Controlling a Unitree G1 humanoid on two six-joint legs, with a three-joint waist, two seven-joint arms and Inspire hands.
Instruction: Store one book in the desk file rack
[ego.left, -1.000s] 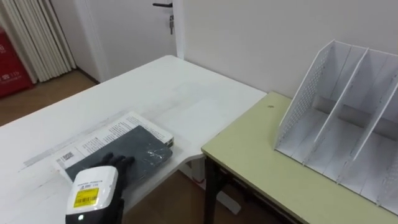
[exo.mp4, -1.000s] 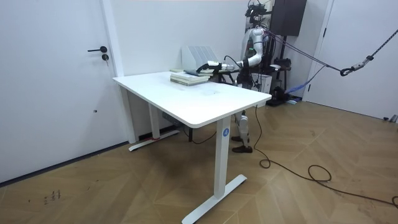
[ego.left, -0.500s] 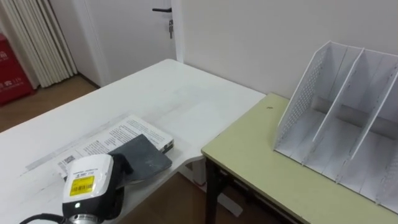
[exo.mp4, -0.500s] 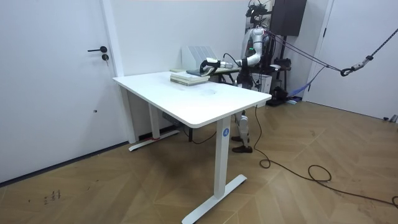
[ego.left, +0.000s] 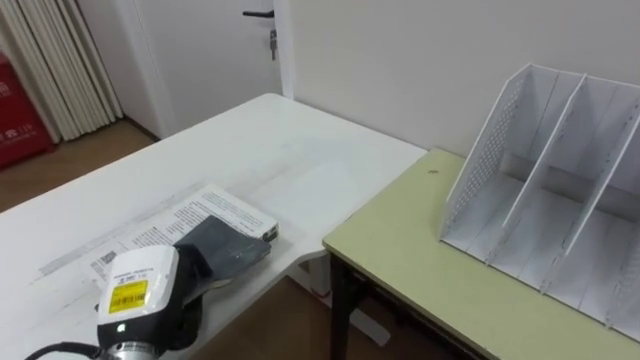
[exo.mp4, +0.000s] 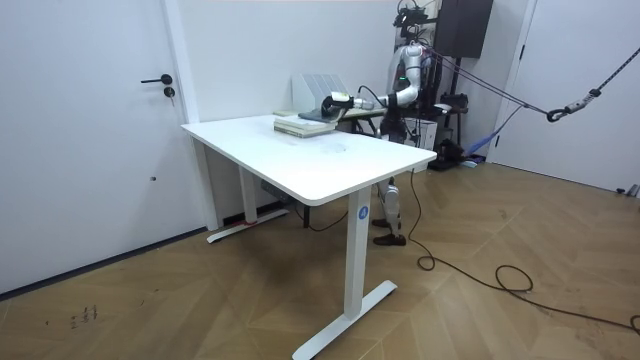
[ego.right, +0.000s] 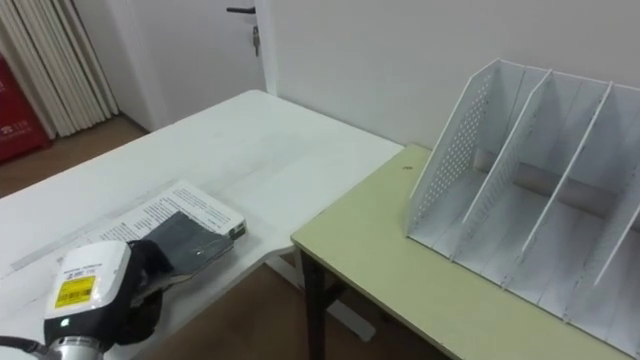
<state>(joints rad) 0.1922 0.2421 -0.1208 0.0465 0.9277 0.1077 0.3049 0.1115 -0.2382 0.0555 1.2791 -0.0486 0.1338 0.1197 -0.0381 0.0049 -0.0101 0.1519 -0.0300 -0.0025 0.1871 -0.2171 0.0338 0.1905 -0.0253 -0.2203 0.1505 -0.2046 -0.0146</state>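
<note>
Dark book (ego.left: 238, 248) lies atop a printed book (ego.left: 222, 208) on your white table (ego.left: 280, 150), the left hand (ego.left: 192, 270) at its near edge. That hand is nearly closed on the dark book's edge. The white file rack (ego.left: 540, 190) stands well apart on the green desk (ego.left: 420, 270).

Left arm enters from the lower left of the eye views, forearm reaching forward and a little to the right. The white wrist housing faces up toward the head camera. Left hand (ego.left: 196, 263) lies just beyond the wrist, dark, low and near. In the room view the robot stands upright, torso straight. The left forearm is stretched out roughly level toward the room view's left, elbow clearly bent, with the hand at its far end.
</note>
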